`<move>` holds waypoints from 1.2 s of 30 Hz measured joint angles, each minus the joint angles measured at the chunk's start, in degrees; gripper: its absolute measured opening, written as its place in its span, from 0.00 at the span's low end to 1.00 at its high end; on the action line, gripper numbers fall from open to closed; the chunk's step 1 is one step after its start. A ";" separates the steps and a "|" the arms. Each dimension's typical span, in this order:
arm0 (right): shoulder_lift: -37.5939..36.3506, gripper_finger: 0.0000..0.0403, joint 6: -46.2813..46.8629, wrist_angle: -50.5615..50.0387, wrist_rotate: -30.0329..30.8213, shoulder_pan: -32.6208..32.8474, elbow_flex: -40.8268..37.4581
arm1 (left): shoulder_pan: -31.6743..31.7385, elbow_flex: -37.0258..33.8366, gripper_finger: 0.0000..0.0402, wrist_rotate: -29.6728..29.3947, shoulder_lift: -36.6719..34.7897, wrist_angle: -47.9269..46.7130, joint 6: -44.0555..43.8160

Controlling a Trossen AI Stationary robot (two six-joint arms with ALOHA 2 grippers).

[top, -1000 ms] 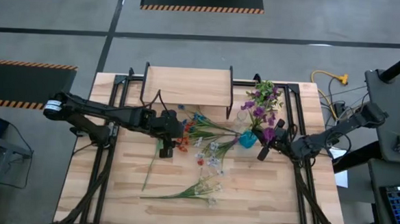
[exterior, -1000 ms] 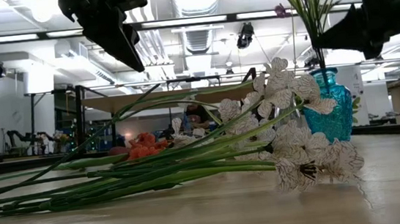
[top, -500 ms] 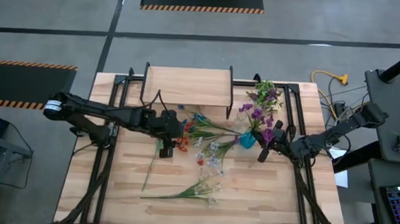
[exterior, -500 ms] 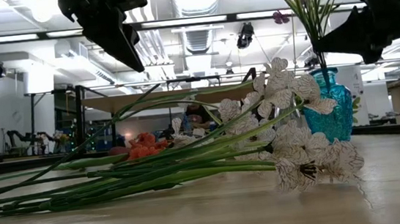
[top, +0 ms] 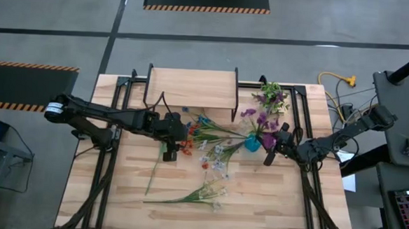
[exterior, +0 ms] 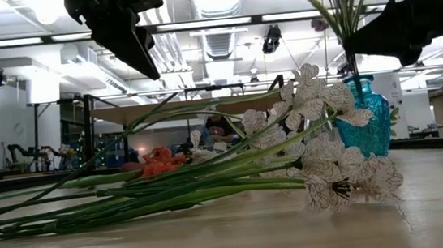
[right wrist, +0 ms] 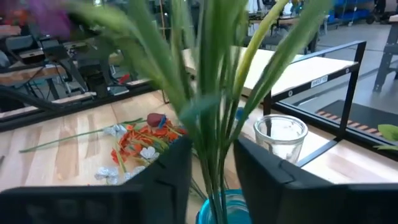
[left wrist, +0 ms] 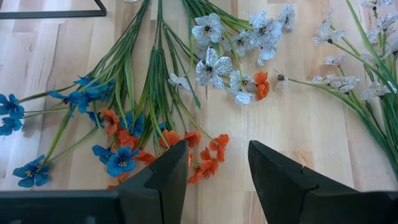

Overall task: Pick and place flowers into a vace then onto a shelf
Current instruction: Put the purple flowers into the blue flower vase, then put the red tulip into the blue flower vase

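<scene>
On the pale wooden plank surface [top: 270, 202], a small turquoise glass vase [top: 253, 142] stands right of centre with a bunch of purple-bloomed artificial flowers on green stems [top: 267, 109] rising out of it and leaning toward 12 o'clock. The right gripper [top: 270, 147] sits just at the vase's 3 o'clock side, its two dark fingers [right wrist: 166, 177] parted on either side of the green stems just above the vase mouth; whether they actually press on the stems cannot be told. The low light-wood shelf on thin black metal legs [top: 192, 88] stands at 12 o'clock on the surface, with a small clear glass jar [right wrist: 280, 135] near its right end. Loose flowers lie flat across the middle: orange blooms [left wrist: 208, 155], blue blooms [left wrist: 118, 159] and white blooms [left wrist: 214, 65], with a further spray of white flowers on long stems [top: 199, 195] toward 6 o'clock. The left gripper [top: 170, 149] hovers at 9 o'clock of the loose pile, above the orange blooms, its fingers [left wrist: 171, 177] moderately apart and holding nothing.
</scene>
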 joint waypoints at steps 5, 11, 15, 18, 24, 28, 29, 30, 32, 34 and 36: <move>-0.01 0.43 0.47 -6.07 -0.02 0.00 3.03 | 0.00 0.00 0.38 0.00 0.00 -0.03 0.00; -0.12 0.52 1.95 -24.20 -0.08 0.03 13.03 | 0.00 0.00 0.38 0.00 0.00 -0.04 0.00; -0.02 0.54 8.18 -41.92 -3.94 0.02 22.16 | 0.01 0.00 0.38 0.00 0.00 -0.34 0.00; -0.02 0.54 13.58 -52.60 -7.16 0.04 27.72 | 0.00 0.00 0.38 0.02 0.00 -0.69 0.00; -0.02 0.53 21.83 -66.35 -13.39 0.24 35.27 | 0.00 0.67 0.38 0.02 0.00 -1.59 0.00; -0.02 0.53 25.61 -73.52 -15.93 1.08 38.88 | 0.01 3.00 0.38 0.02 0.00 -4.53 -0.04; -0.04 0.53 26.59 -74.70 -16.53 1.26 39.61 | 0.00 3.99 0.38 0.04 0.00 -6.10 -0.55; -0.04 0.53 27.57 -75.80 -17.16 1.48 40.23 | 0.00 5.10 0.38 0.03 0.00 -7.39 -1.05; -0.04 0.53 28.70 -77.27 -17.87 1.97 40.92 | 0.00 7.38 0.38 0.02 0.00 -9.78 -2.50; -0.03 0.53 28.99 -77.32 -17.82 2.52 41.06 | -0.03 9.79 0.38 0.02 0.00 -11.86 -3.69; -0.02 0.53 28.94 -78.39 -17.73 2.67 41.16 | -0.04 12.09 0.38 0.02 -0.02 -13.41 -4.39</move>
